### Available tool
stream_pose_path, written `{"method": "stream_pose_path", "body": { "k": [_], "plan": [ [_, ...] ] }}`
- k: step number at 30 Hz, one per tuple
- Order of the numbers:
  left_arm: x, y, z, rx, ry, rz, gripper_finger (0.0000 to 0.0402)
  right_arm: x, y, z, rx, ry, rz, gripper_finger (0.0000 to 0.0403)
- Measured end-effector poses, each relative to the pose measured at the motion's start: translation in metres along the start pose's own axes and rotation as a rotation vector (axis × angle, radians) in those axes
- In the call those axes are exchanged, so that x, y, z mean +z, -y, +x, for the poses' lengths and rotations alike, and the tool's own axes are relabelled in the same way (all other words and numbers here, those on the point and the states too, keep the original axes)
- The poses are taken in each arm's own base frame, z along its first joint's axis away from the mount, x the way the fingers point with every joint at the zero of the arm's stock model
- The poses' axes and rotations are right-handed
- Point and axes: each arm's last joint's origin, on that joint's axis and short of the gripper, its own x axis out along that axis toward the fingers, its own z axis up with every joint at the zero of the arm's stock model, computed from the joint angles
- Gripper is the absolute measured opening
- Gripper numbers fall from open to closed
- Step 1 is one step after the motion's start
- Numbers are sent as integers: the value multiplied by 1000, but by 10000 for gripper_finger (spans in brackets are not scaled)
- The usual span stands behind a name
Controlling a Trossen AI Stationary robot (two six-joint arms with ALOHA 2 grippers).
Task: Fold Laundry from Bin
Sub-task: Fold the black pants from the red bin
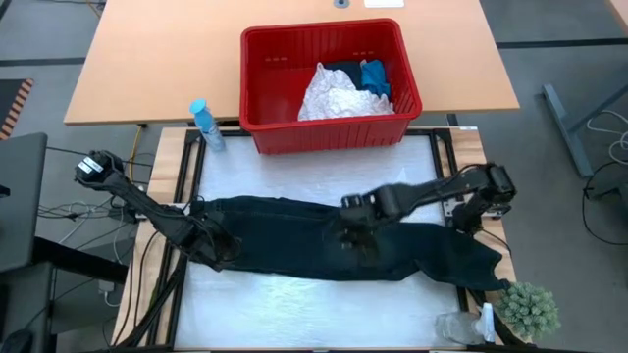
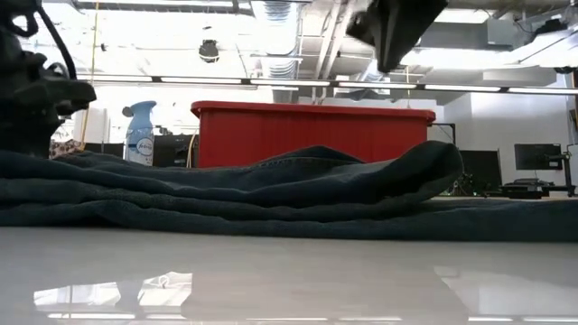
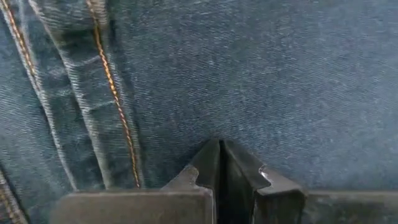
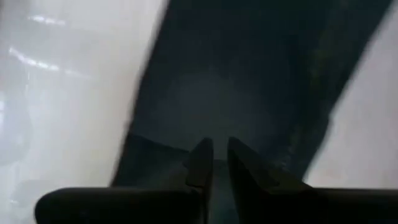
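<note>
Dark jeans [image 1: 324, 240] spread lengthwise across the table [image 1: 294, 304], between your two pincers. Left pincer [image 3: 221, 163] pressed together, tips down against the denim beside an orange-stitched seam; whether any cloth is pinched, cannot tell. Likely pinning that end so it won't drag. Right pincer [image 4: 213, 158] above the jeans' middle, fingers a narrow slit apart, holding nothing visible. Bin [image 1: 329, 86] sits well beyond both pincers, with white crinkled cloth [image 1: 334, 98] and blue item [image 1: 375, 76] waiting inside.

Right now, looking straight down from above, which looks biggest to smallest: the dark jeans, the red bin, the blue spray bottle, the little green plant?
1. Dark jeans, spread across the mat.
2. Red bin.
3. Green plant.
4. Blue spray bottle, much smaller than the plant.
</note>
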Motion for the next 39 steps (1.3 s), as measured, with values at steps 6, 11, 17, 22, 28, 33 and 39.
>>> {"method": "stream_pose_path", "body": {
  "k": [6, 11, 17, 22, 28, 33, 39],
  "plan": [
    [-2, -6, 5, 24, -42, 42, 12, -51, 36, 14, -2, 31, 90, 74],
    [0, 10, -12, -101, -86, 91, 4, -71, 48, 12, -62, 225, 65, 74],
    [20, 38, -59, -294, 12, 32, 1, -82, 59, 27, -96, 245, 17, 74],
    [50, 85, -83, -555, 303, 51, 0, -93, 69, 50, -77, 168, -37, 89],
    [87, 146, -52, -789, 359, 182, 0, -100, 87, 50, -37, 178, -13, 169],
    [104, 173, -2, -898, 282, 293, 4, -103, 94, 49, 14, 213, -49, 229],
    [103, 214, 38, -976, 201, 493, 6, -106, 100, 55, 69, 291, -77, 224]
  ]
}}
